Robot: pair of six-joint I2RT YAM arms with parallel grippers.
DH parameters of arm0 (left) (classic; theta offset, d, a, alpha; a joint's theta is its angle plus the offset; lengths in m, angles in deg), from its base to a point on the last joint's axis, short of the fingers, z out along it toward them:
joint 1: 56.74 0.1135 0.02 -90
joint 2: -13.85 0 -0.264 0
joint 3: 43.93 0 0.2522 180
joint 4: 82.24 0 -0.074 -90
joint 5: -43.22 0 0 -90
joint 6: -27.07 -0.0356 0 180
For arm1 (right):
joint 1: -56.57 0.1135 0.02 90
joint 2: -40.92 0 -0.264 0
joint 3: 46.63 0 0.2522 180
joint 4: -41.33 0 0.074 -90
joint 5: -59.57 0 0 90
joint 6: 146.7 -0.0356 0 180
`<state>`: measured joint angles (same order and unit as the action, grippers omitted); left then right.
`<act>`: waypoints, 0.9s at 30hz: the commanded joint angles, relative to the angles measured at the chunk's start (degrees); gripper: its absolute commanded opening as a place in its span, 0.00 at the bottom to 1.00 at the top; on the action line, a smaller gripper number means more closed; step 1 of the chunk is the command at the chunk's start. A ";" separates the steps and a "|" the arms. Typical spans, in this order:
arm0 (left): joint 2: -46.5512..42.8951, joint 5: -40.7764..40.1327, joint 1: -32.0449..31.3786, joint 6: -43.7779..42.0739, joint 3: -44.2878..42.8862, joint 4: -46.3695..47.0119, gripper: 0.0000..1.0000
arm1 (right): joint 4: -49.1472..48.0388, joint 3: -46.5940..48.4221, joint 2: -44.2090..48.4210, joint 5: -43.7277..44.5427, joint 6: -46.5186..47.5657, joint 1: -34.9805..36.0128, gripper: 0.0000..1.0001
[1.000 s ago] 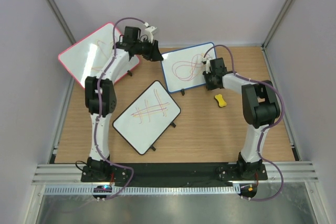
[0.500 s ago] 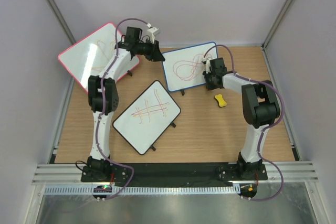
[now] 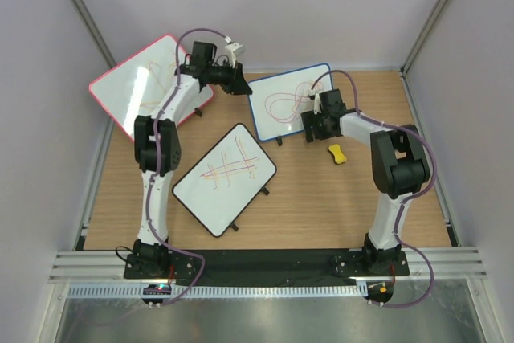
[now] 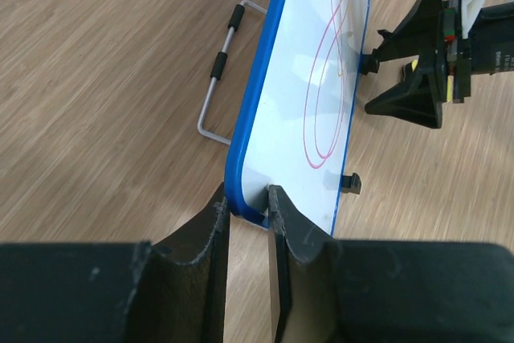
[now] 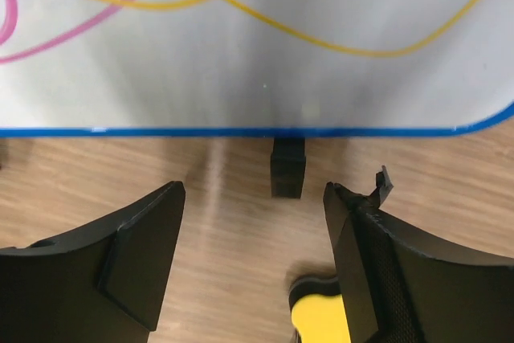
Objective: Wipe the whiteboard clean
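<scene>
While my left pincer (image 4: 247, 202) is clenched on a blue-framed corner of the whiteboard (image 4: 305, 118), my right pincer (image 5: 253, 198) hangs released, jaws wide, holding nothing. Dead ahead at twelve o'clock in its wrist view is the board's near edge, with one black foot (image 5: 287, 168) just past the fingertips. From above, the board sits at the table's (image 3: 321, 206) far middle, long axis running roughly nine to three, scribbles (image 3: 283, 105) unwiped. The yellow eraser (image 3: 338, 153) lies at four o'clock of my right pincer, just beside it, so I reckon that's the nearer arm for the pickup.
</scene>
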<state>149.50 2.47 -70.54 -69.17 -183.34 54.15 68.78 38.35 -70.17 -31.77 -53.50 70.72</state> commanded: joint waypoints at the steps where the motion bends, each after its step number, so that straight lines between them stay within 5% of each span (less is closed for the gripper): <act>1: -3.29 -2.94 0.53 -5.89 1.54 0.23 0.00 | 3.27 -0.56 6.66 0.55 -3.02 0.44 0.78; 13: -4.87 -3.37 0.44 -6.85 4.62 0.23 0.00 | 13.46 -8.28 16.51 14.17 -11.72 -0.35 0.79; 27: -5.49 -3.55 -0.08 -6.86 5.23 0.49 0.00 | 14.34 -7.59 12.39 5.74 -8.83 -5.36 0.60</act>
<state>146.31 2.25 -70.28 -71.35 -179.25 54.56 82.79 28.54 -56.47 -24.21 -63.68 66.02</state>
